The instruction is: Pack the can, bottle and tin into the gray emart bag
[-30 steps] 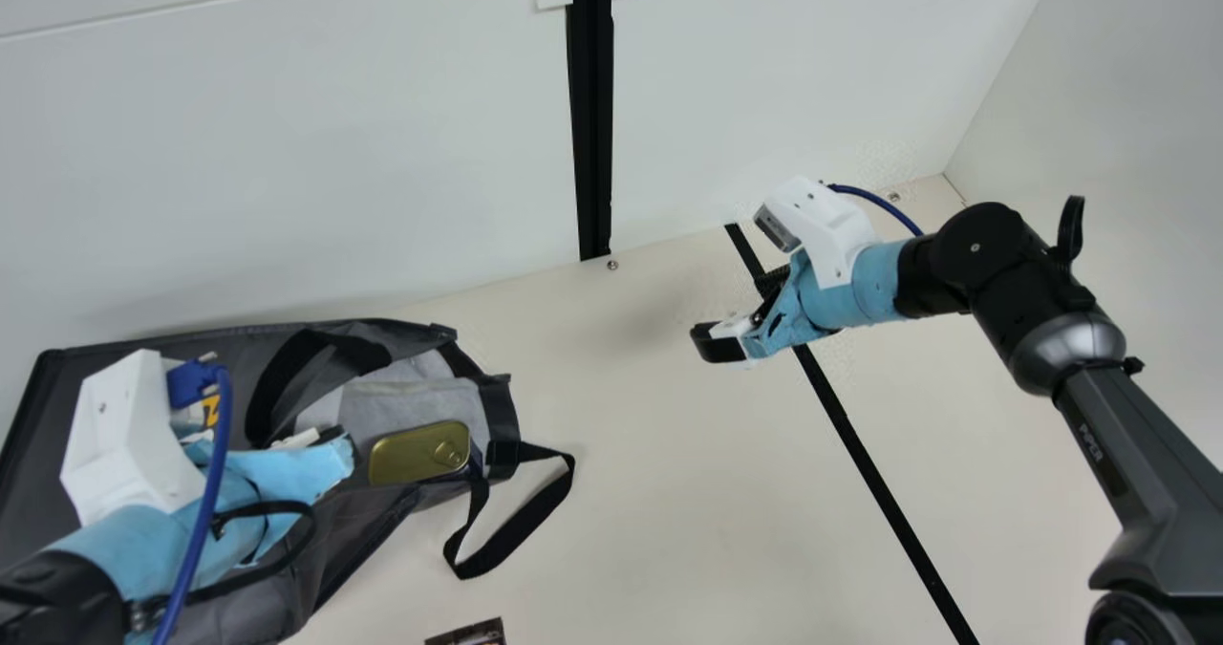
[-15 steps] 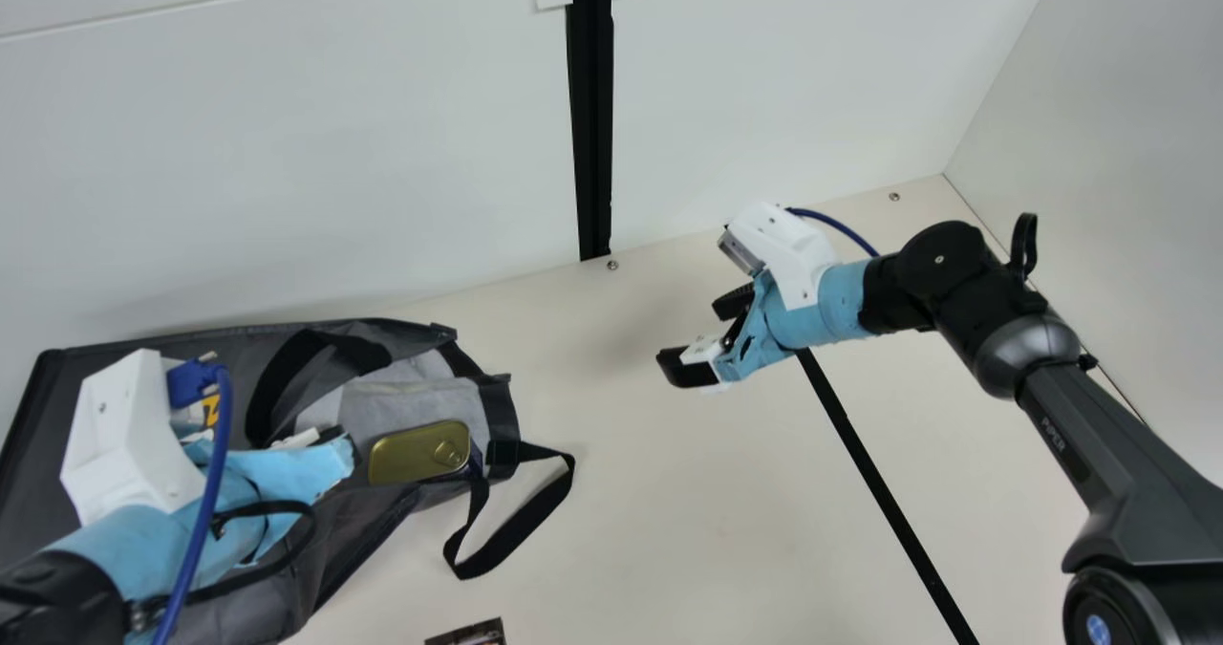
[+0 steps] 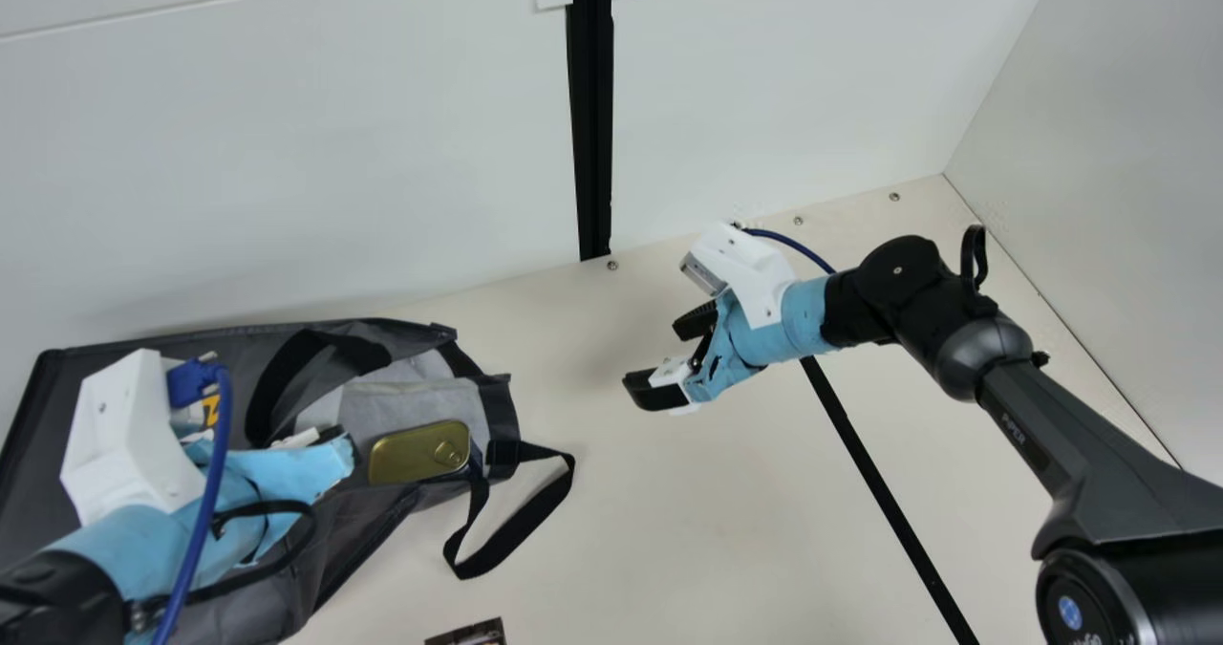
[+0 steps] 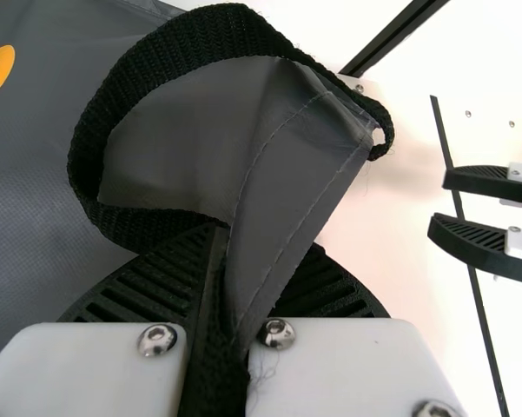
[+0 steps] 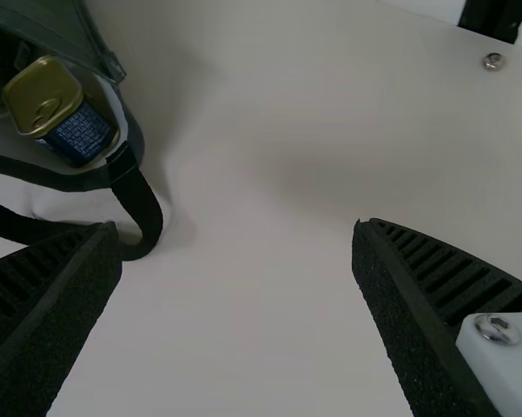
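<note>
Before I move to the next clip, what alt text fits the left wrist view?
The left end effector pinches a fold of the gray bag, beside which a black strap forms a loop. Farther off, the right end effector is open over the cream table.

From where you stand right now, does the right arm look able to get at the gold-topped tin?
Probably yes: the right gripper is open, and the tin sits exposed at the bag's mouth. The looped black strap beside it could snag.
</note>
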`<state>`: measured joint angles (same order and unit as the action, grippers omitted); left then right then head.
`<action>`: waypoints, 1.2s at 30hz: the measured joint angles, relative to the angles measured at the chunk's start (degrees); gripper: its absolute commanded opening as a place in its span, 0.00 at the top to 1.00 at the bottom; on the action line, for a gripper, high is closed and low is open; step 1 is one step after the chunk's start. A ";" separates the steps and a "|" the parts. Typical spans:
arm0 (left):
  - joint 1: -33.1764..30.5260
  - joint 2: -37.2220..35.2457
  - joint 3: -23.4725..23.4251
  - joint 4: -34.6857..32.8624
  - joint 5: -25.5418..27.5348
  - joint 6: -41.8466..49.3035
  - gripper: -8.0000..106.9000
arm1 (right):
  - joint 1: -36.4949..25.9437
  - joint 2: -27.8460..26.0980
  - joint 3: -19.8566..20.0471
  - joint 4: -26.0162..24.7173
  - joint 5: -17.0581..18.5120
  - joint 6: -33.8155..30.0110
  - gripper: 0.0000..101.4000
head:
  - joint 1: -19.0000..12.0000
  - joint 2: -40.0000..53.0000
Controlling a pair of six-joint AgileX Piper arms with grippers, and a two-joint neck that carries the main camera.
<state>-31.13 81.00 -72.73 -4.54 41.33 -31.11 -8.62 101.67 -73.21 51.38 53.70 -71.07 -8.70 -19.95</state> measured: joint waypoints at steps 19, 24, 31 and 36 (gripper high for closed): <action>0.00 0.00 0.00 0.00 0.00 0.00 0.84 | 5.06 5.06 -0.74 5.15 -1.17 -3.08 0.10 | 0.00 0.00; 0.00 0.00 0.00 0.00 0.00 0.00 0.84 | 6.09 6.43 -1.33 6.54 -1.16 -4.09 0.10 | 0.00 0.09; 0.00 0.00 0.00 0.00 0.00 0.00 0.84 | 7.68 8.09 -2.16 8.31 -1.10 -4.80 0.10 | 0.00 0.00; 0.00 0.00 0.00 0.00 0.00 0.00 0.84 | 9.20 9.41 -2.83 9.03 -1.31 -5.36 0.10 | 0.00 0.00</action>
<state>-31.13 81.00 -72.73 -4.54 41.33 -31.11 0.58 111.08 -76.04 60.41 52.39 -76.43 -8.70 -19.95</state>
